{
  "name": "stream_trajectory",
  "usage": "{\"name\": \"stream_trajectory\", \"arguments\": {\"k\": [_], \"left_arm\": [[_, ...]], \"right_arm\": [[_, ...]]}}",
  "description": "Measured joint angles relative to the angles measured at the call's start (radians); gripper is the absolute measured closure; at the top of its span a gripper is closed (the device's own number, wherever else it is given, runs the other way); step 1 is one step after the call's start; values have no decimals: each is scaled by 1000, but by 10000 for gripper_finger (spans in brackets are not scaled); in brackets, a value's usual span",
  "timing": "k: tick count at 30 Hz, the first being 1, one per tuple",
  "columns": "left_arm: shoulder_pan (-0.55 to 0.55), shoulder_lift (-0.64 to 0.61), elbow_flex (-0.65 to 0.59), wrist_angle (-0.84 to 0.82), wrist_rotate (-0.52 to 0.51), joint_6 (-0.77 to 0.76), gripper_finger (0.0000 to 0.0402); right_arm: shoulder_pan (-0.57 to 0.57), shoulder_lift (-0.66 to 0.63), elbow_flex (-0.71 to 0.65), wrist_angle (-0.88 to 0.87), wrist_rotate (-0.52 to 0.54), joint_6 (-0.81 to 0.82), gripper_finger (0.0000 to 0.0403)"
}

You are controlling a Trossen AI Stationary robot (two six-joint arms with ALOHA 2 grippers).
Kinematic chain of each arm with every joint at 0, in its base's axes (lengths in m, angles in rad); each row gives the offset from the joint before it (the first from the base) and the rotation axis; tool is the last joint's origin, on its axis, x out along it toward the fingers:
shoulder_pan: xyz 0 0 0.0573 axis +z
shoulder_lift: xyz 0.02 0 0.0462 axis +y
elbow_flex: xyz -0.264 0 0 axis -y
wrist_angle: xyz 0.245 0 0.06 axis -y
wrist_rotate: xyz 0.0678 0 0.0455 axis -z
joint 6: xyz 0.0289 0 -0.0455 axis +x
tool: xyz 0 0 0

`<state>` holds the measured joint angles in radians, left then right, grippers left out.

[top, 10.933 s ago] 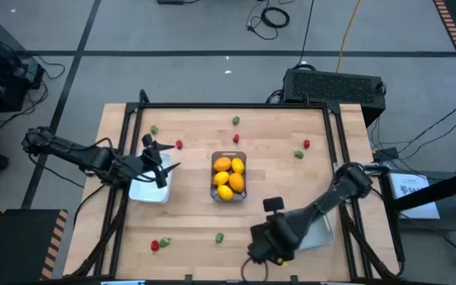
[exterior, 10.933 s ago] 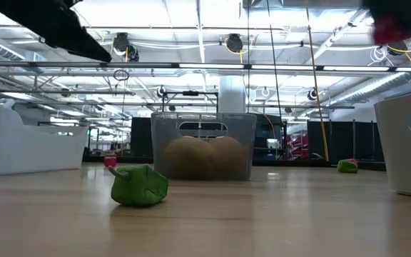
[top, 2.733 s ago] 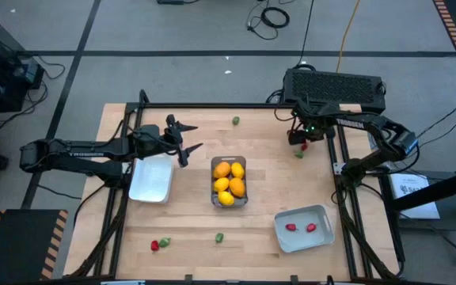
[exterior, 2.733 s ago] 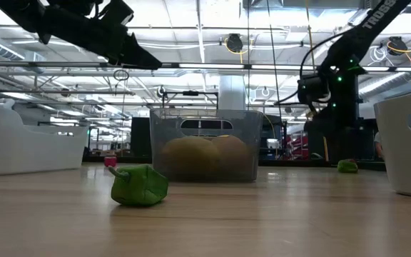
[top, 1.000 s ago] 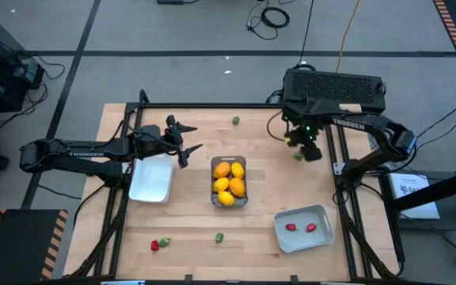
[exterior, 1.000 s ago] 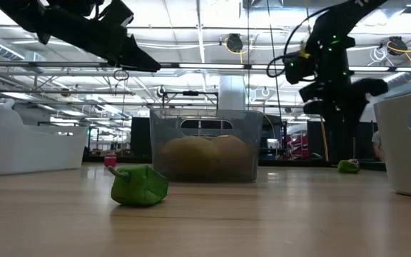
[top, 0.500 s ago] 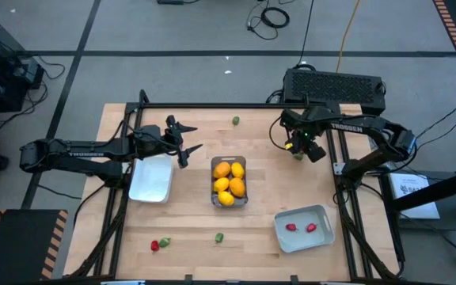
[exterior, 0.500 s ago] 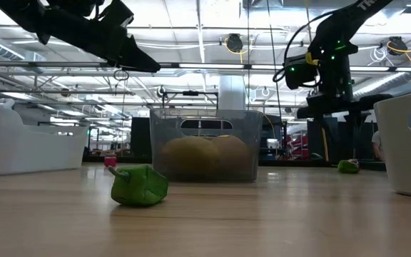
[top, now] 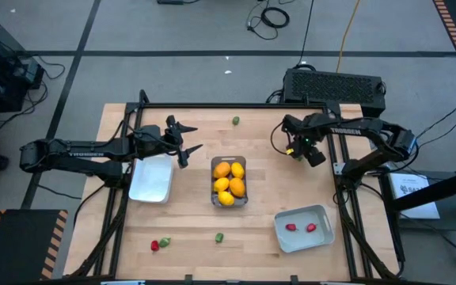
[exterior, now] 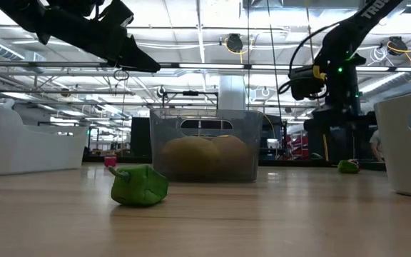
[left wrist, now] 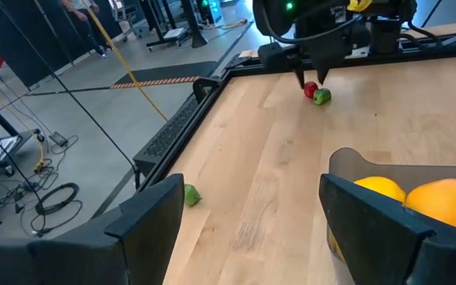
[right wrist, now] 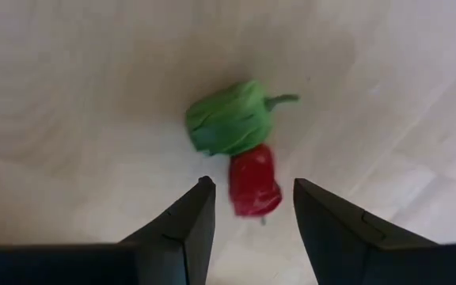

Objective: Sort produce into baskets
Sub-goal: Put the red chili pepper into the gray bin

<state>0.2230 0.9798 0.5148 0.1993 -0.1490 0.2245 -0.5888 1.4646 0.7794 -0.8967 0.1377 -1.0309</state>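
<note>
At the table's far right, a small red piece [right wrist: 254, 184] lies against a green piece [right wrist: 229, 128] on the wood. My right gripper [right wrist: 250, 192] points down over them, open, one finger on either side of the red piece and clear of it; the left wrist view shows its fingertips [left wrist: 300, 79] just above the pair. My left gripper [top: 182, 146] hangs open and holds nothing beyond the white tray's [top: 150, 180] far edge. The clear bin [top: 229, 195] at mid-table holds yellow and orange pieces [top: 228, 176]. Two red pieces [top: 301, 228] lie in the grey-blue tray [top: 303, 240].
A green piece [top: 235, 120] lies near the far edge, another [top: 219, 236] near the front, and a red and green pair [top: 159, 244] at the front left. A black rail frame [top: 339, 166] runs along the table's sides, close behind my right arm.
My right gripper has come down toward the red and green pieces at the far right, and its wrist has rolled. The gap between its fingers has widened. Two red pieces have moved into the grey-blue tray.
</note>
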Motion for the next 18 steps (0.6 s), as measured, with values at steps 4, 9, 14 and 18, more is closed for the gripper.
{"name": "stream_trajectory", "arguments": {"k": [4, 9, 14, 18], "left_arm": [[0, 0, 0, 0, 1, -1, 100], [0, 0, 0, 0, 3, -2, 100], [0, 0, 0, 0, 3, -2, 100], [0, 0, 0, 0, 3, -5, 100]], "right_arm": [[0, 0, -15, 60, -1, 2, 241], [0, 0, -58, 94, -6, -1, 241], [0, -2, -101, 121, -5, -2, 241], [0, -2, -105, 124, 0, 42, 254]]}}
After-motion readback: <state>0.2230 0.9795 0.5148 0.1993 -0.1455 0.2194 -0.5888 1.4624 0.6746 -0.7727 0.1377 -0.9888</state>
